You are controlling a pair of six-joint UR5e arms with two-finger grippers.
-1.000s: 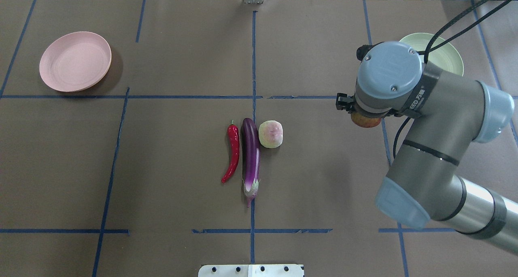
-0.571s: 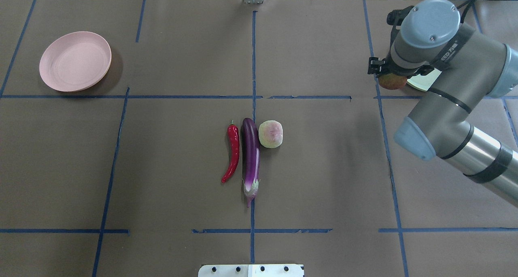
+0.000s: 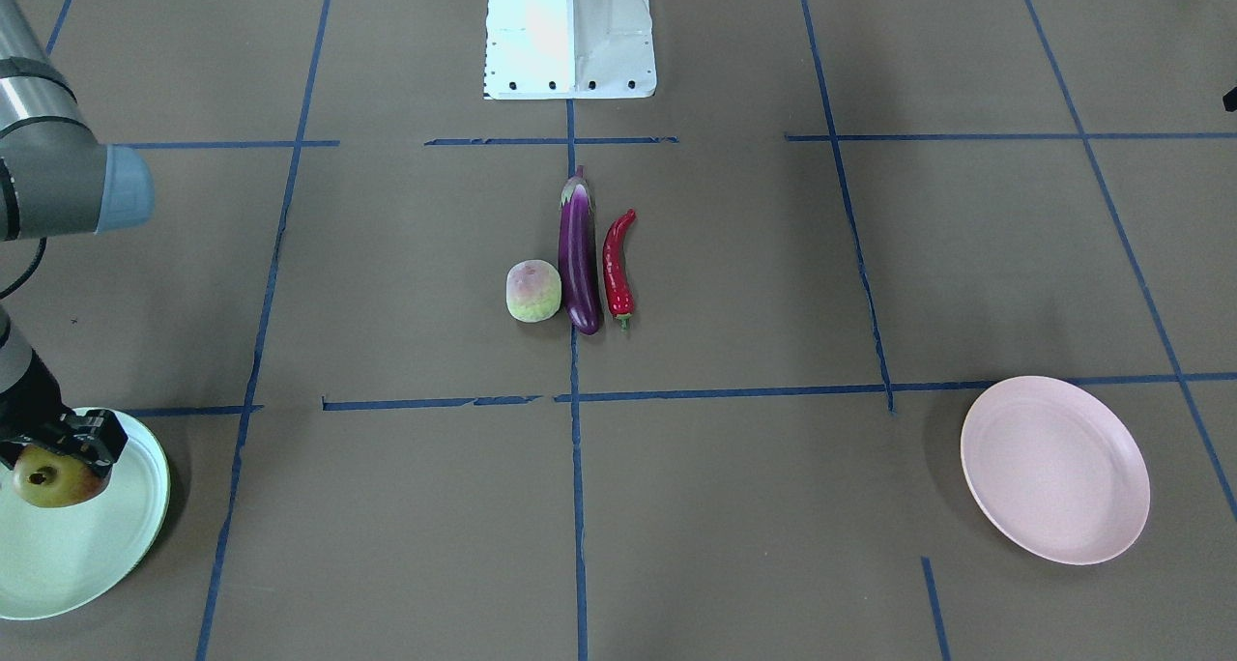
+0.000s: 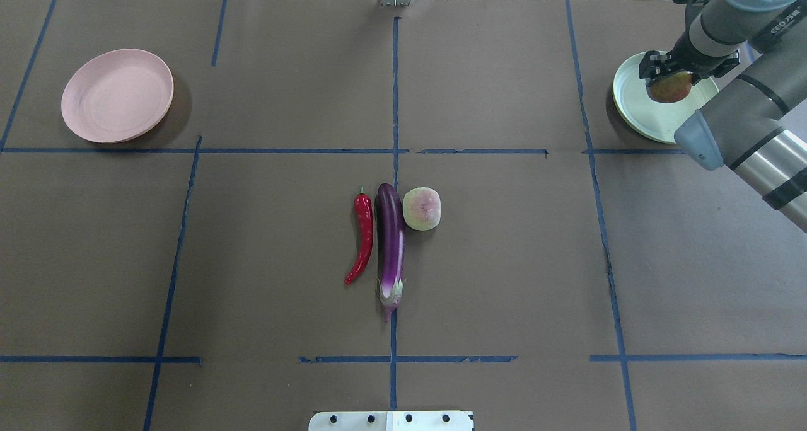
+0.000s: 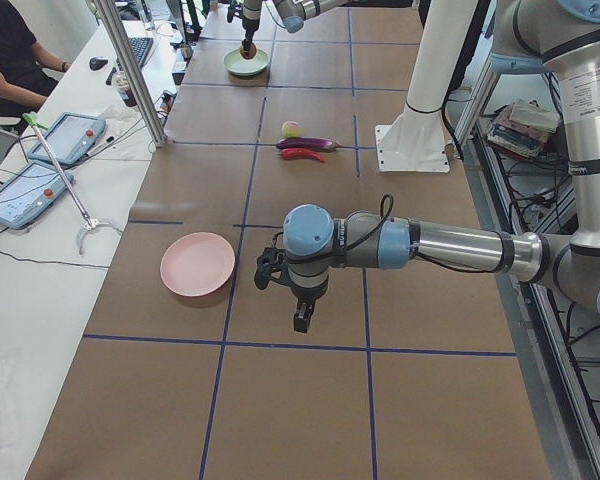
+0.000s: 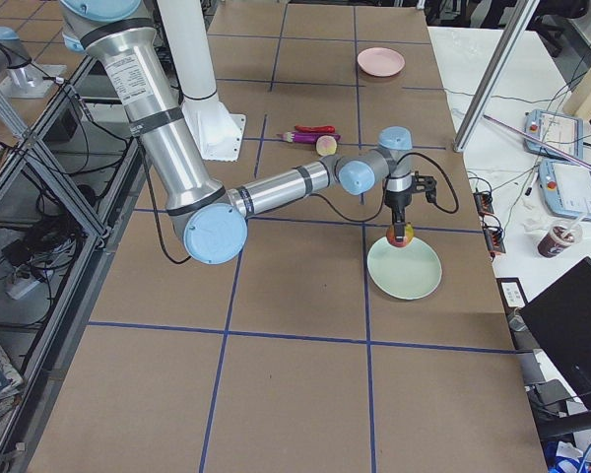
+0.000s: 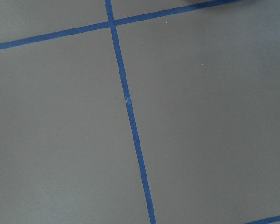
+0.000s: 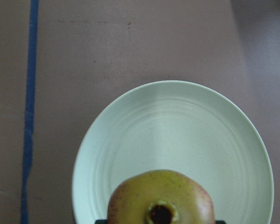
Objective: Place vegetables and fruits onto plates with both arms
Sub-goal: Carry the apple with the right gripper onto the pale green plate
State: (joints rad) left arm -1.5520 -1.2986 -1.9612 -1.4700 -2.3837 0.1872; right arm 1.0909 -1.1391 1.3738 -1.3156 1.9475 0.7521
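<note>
The pomegranate is round, yellow-green flushed with red, and in the right wrist view its small dark crown points toward the camera. The right pincer holds it with its black fingers closed against its sides, over the green plate. From the wrist it hangs over the plate's nearer half; whether it touches the plate cannot be told.

The green plate lies near the counter's far right corner in the overhead view, its rim close to a blue tape line, and the right arm crosses its near right side. The pink plate lies alone at the far left, with bare counter all round it.

In the middle, well apart from both plates, lie the chili, the eggplant and the pale fruit in a tight row: the chili just beside the eggplant, the pale fruit against the eggplant's rounded end. Open counter lies on every side of the row.

The left pincer hangs above bare counter near the pink plate; how far open it is cannot be told.
</note>
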